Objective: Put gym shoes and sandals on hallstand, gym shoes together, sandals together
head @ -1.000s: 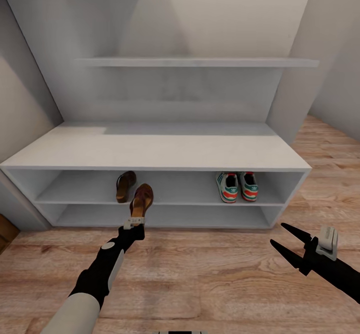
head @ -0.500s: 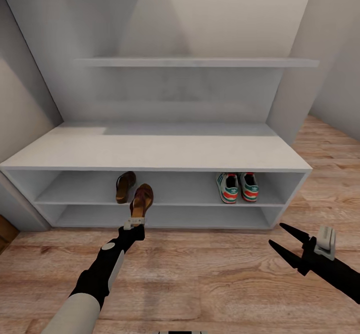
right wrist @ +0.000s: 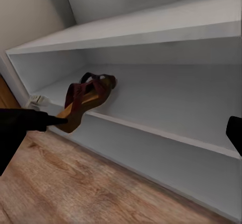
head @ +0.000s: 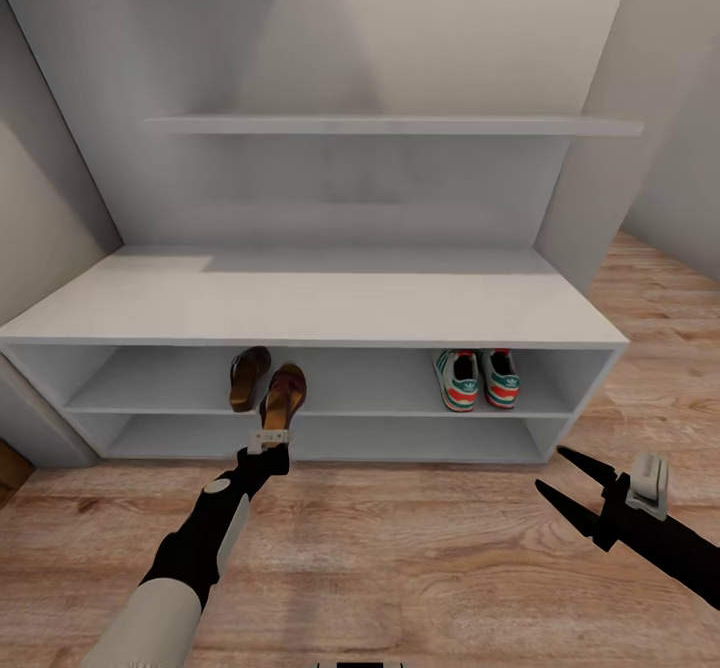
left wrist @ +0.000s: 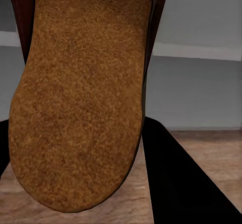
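Note:
The pale grey hallstand [head: 310, 298] stands ahead on the wood corridor floor [head: 420, 558]. Two gym shoes [head: 458, 380] [head: 500, 377] sit side by side at the right of its upper shelf tier. One brown sandal [head: 249, 378] lies left of centre on the same tier. My left gripper [head: 270, 440] is shut on the heel of the second sandal [head: 284, 394], whose toe reaches over the shelf's front edge just right of the first. Its tan sole [left wrist: 80, 98] is close up in the left wrist view, and it appears as the held sandal [right wrist: 85, 99] in the right wrist view. My right gripper [head: 570, 483] hangs open and empty low at the right.
A narrow wall shelf [head: 390, 125] runs above the hallstand's flat top. Walls close in on both sides, and the lower shelf tier [head: 330, 438] is bare. Open floor lies between me and the unit.
The camera has shifted slightly. My left gripper has pushed the held sandal a little further in over the upper shelf. The right gripper has hardly moved.

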